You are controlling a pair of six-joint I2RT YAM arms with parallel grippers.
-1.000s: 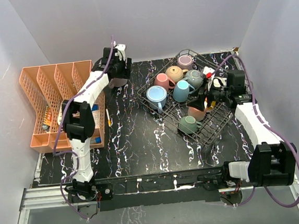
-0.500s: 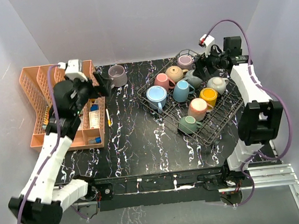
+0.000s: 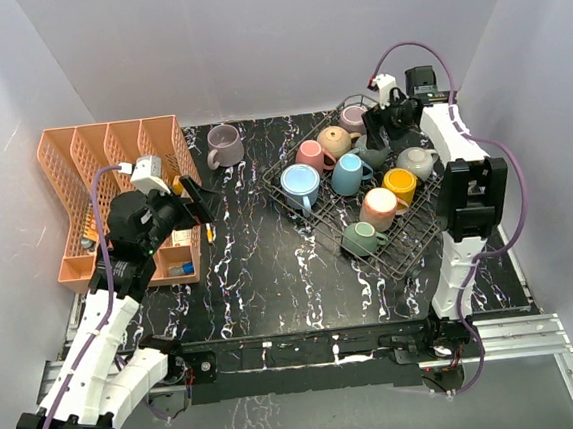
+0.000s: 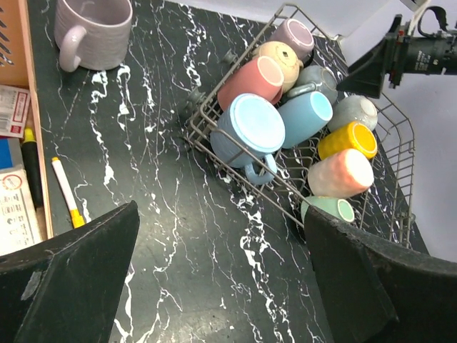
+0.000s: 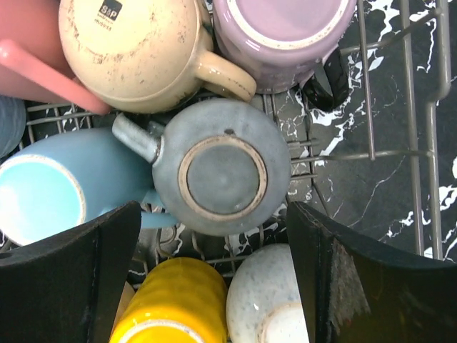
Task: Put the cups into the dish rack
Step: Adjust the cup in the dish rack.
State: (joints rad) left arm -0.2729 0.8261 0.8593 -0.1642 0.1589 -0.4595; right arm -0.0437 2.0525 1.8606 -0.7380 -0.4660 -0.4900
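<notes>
The dish rack (image 3: 408, 256) stands right of centre and holds several cups: mauve (image 3: 355, 118), tan (image 3: 335, 140), pink (image 3: 311, 155), blue (image 3: 300, 183), grey (image 3: 371, 152), white (image 3: 417, 161), yellow (image 3: 399, 185) and green (image 3: 362, 238). One mauve cup (image 3: 223, 145) stands upright on the table at the far left of the rack, also in the left wrist view (image 4: 93, 28). My left gripper (image 3: 197, 200) (image 4: 220, 236) hangs open and empty over the table. My right gripper (image 3: 379, 126) (image 5: 213, 243) is open above the upturned grey cup (image 5: 218, 175), with the yellow cup (image 5: 175, 304) and the white cup (image 5: 268, 304) below it.
An orange divided organiser (image 3: 115, 199) with pens and packets stands at the left, close beside my left arm. A yellow-tipped pen (image 4: 68, 193) lies along its edge. White walls close in the table at the back and both sides.
My left gripper opened, left the mauve cup on the table and drew back toward the near left. My right gripper opened and swung to the rack's far side.
</notes>
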